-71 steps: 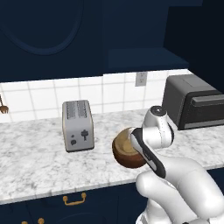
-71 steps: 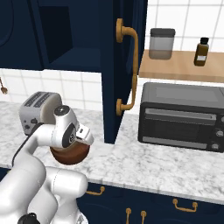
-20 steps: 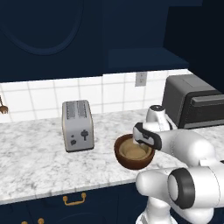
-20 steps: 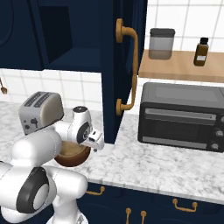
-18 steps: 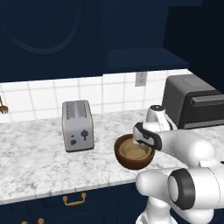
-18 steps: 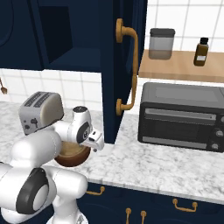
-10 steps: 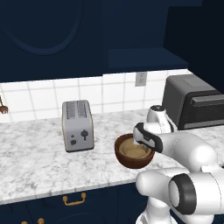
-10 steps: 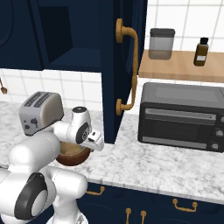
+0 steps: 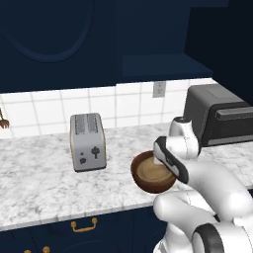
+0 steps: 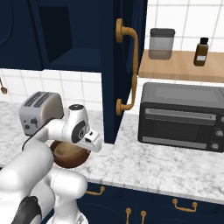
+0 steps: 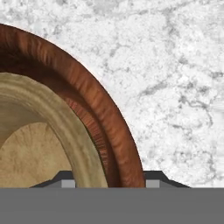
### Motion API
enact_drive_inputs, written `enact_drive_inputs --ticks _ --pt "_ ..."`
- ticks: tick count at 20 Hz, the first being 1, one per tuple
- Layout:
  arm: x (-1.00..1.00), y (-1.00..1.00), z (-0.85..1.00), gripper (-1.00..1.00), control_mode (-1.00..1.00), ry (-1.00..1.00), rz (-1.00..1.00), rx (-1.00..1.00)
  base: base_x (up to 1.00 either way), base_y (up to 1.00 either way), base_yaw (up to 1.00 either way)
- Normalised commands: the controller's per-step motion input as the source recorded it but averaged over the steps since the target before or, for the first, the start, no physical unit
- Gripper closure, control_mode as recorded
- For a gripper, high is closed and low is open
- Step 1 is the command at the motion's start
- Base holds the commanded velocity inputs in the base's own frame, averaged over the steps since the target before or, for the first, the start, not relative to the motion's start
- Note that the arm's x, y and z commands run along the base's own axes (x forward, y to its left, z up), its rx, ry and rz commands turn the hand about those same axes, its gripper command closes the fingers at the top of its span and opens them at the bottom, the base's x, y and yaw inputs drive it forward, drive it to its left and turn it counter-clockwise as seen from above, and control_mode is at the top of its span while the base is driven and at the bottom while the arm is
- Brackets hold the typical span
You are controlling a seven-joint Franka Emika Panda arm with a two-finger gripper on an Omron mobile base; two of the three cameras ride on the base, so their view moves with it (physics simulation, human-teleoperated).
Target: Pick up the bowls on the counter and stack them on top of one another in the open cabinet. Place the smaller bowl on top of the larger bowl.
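Hand view: jaws straddle both bowl rims, bowls on worktop, nothing in cabinet yet.
The tan bowl (image 11: pixel 30 144) already sits nested inside the dark bowl (image 11: pixel 94 103), lower left of frame; gripper (image 11: pixel 109 177) has one fingertip (image 11: pixel 66 180) inside the tan rim and one outside the dark rim, apparently pinching both walls, contact itself hidden. Left base view: stack rests on the worktop (image 9: pixel 44 183) centre-right, beside the toaster (image 9: pixel 88 142). Stacking order looks done; lifting the pair and placing it on the cabinet (image 9: pixel 163 64) shelf, upper centre, is left.
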Motion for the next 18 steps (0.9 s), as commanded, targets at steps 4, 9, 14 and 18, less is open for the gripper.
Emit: enact_drive_inputs --ticks 4,9,14,18 --pt "-0.40 0.00 0.93 1.00 -1.00 -0.02 -0.16 0.00 0.00 0.00 0.00" --pt "-0.40 0.01 0.93 1.00 -1.00 -0.09 -0.22 0.00 0.00 0.00 0.00" --pt "-0.43 0.00 0.95 1.00 -1.00 -0.12 -0.32 0.00 0.00 0.00 0.00" --pt "-0.42 0.00 1.00 1.00 -1.00 -0.17 -0.28 0.00 0.00 0.00 0.00"
